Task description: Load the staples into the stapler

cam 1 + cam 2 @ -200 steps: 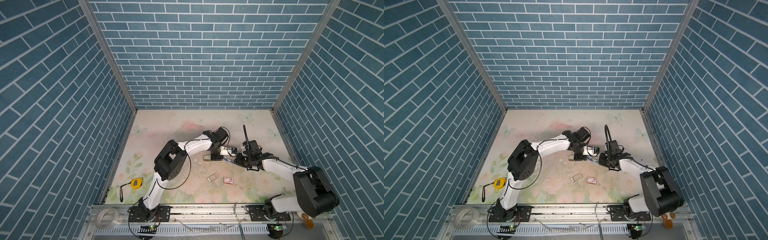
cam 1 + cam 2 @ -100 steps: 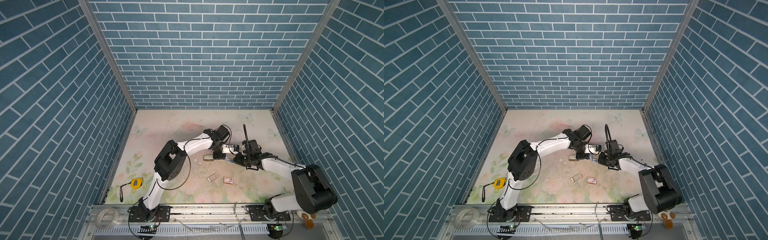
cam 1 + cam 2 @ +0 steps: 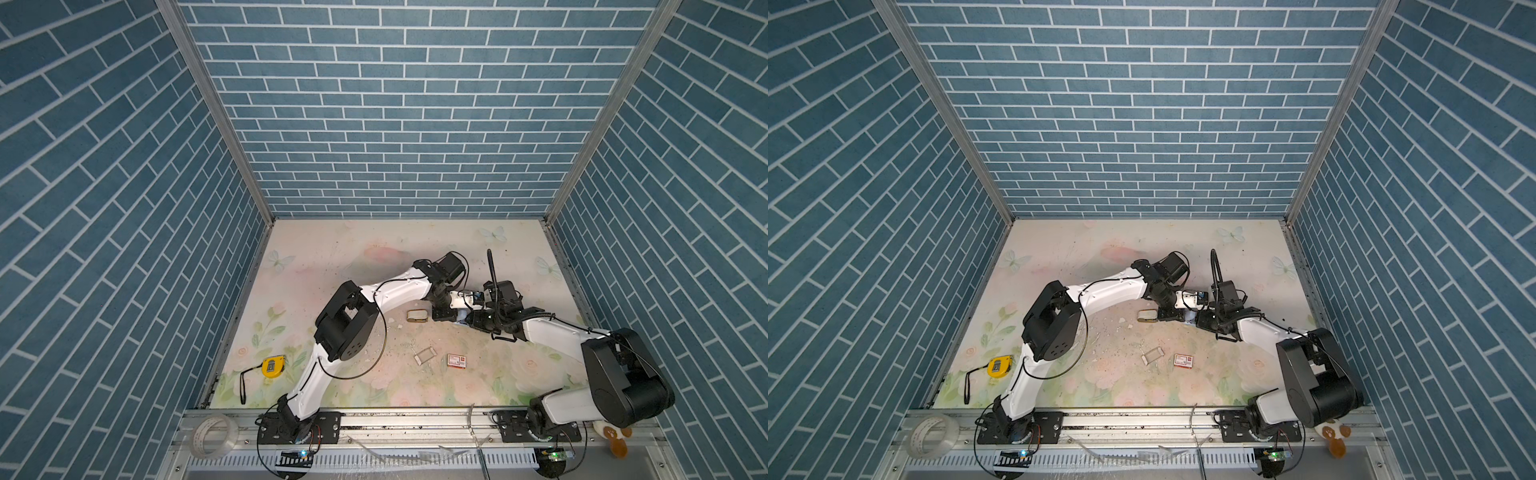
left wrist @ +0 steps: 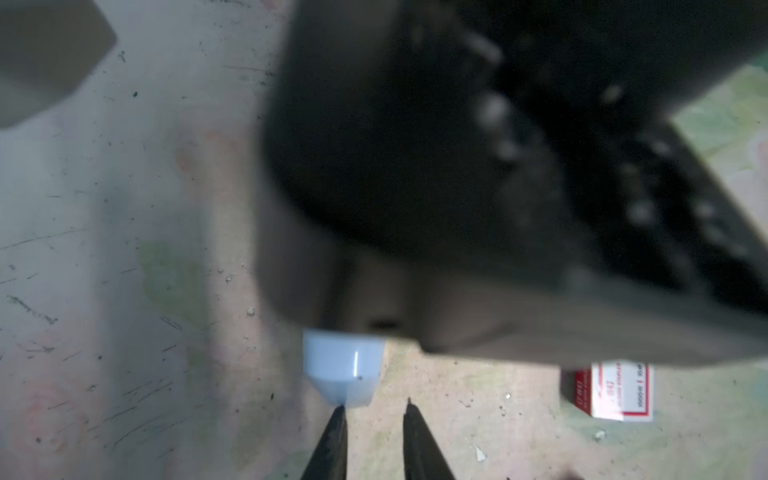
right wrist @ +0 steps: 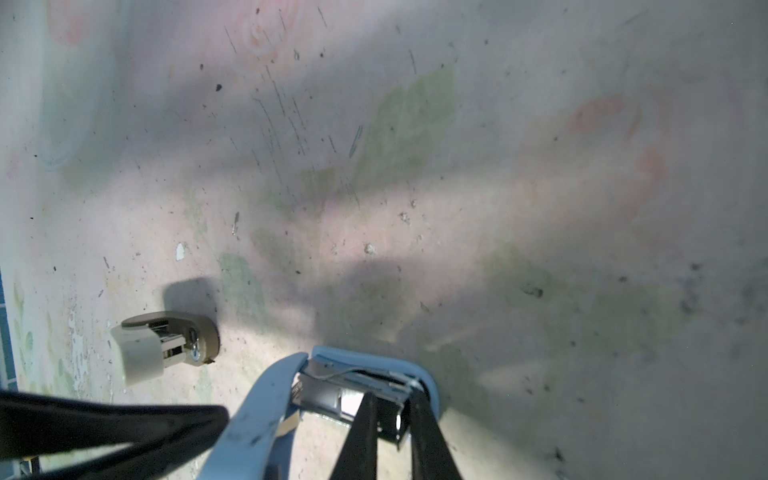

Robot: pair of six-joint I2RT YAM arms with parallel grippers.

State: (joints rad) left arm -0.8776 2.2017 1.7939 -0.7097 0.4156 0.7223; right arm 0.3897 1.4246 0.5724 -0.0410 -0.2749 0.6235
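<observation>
walls point(image 3: 374, 104): matte panels printed with blue brick, closing in three sides.
mat point(image 3: 332, 257): flat pale sheet with faded flowers and butterflies, scuffed with dark scratches, specks and crumbs.
left arm point(image 3: 399, 286): smooth white shells, black joints, reaching to mid-mat.
right arm point(image 3: 552, 336): same build, meeting it from the other side.
right gripper point(image 5: 392, 399): thin black tapered fingers clamped on the shiny steel magazine of the light-blue stapler point(image 5: 257, 415).
left gripper point(image 4: 375, 405): slim black fingers drawn nearly together, nothing seen between them, tips just beside the stapler's rounded end point(image 4: 343, 368).
tape roll point(image 3: 216, 430): clear glossy ring on the metal rail in front of the mat.
tape measure point(image 3: 272, 366): yellow rounded case with a black strap, near the left wall.
light-blue stapler: smooth rounded plastic, its top swung up off the base, the metal channel bared; I cannot tell whether staples lie in it.
beige stapler point(image 5: 166, 345): small, rounded plastic, lying just beside the grippers.
box point(image 3: 456, 360): red-and-white cardboard, flat on the mat.
tray point(image 3: 424, 355): small see-through rectangular frame with whitish ends just beside the box, well apart from both grippers.
</observation>
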